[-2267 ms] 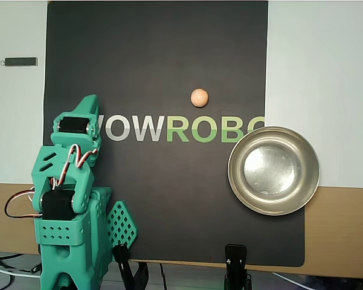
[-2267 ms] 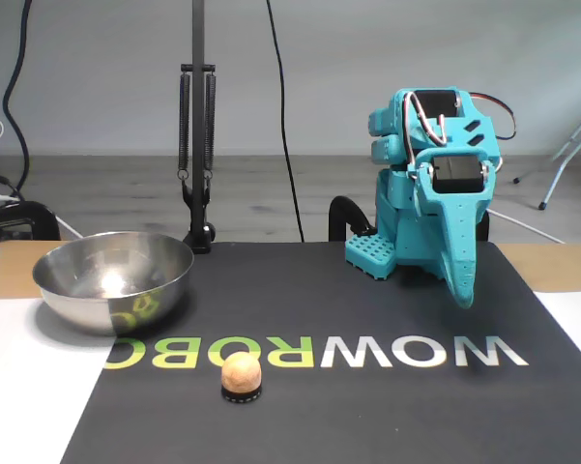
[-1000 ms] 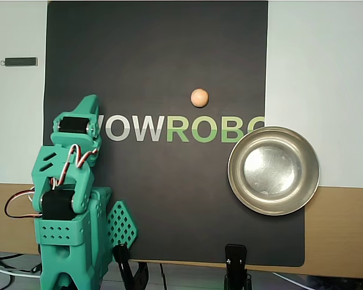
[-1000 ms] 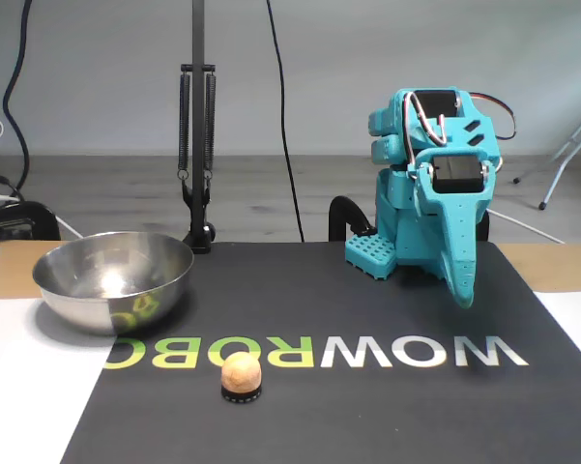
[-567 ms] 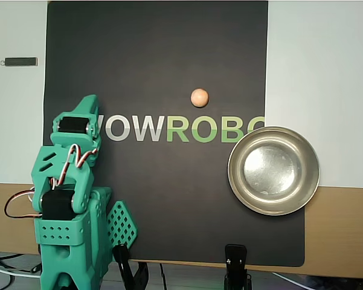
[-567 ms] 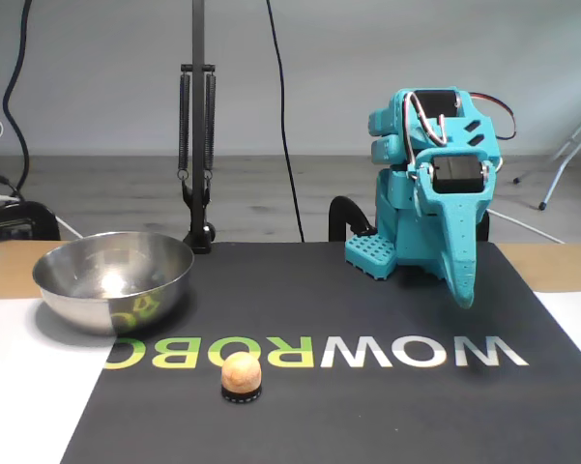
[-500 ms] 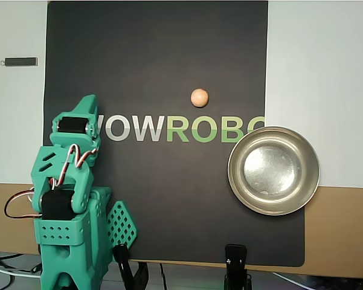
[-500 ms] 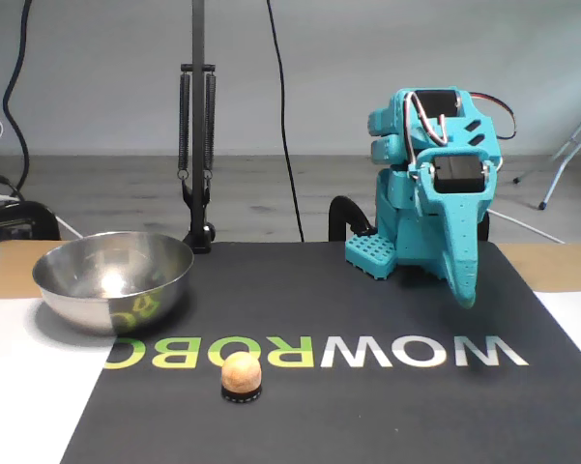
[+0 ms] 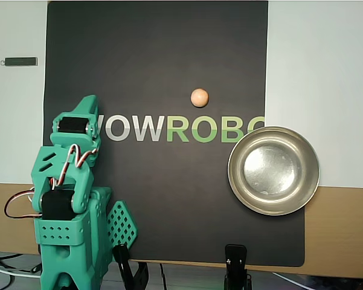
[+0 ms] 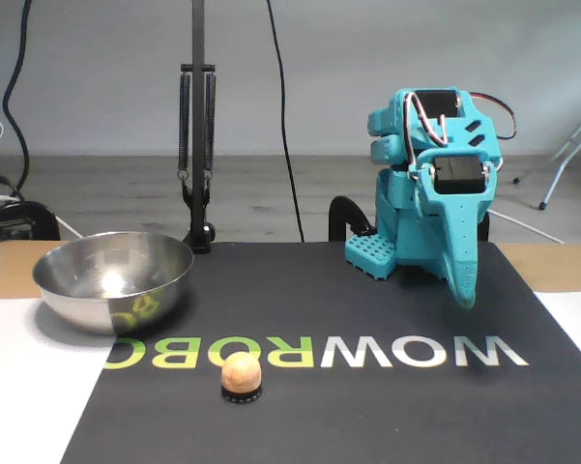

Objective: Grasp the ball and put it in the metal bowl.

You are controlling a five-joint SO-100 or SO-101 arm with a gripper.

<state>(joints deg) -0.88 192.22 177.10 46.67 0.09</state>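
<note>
Nothing in end effector (image 10: 467, 295) — fingers together, far from ball (image 9: 199, 97).

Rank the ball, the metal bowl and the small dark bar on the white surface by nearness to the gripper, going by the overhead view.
From the gripper:
1. Dark bar, up-left on the white surface.
2. Ball, to the right on the black mat.
3. Metal bowl, farthest, lower right at the mat's edge.

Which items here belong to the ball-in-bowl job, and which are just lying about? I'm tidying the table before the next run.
Part of the job:
- ball, on the black mat above the lettering in the overhead view
- metal bowl, empty, at the mat's right edge
- gripper, folded at the arm's base

Just lying about:
- black mat with lettering
- small dark stick at upper left
- lamp arm
</note>
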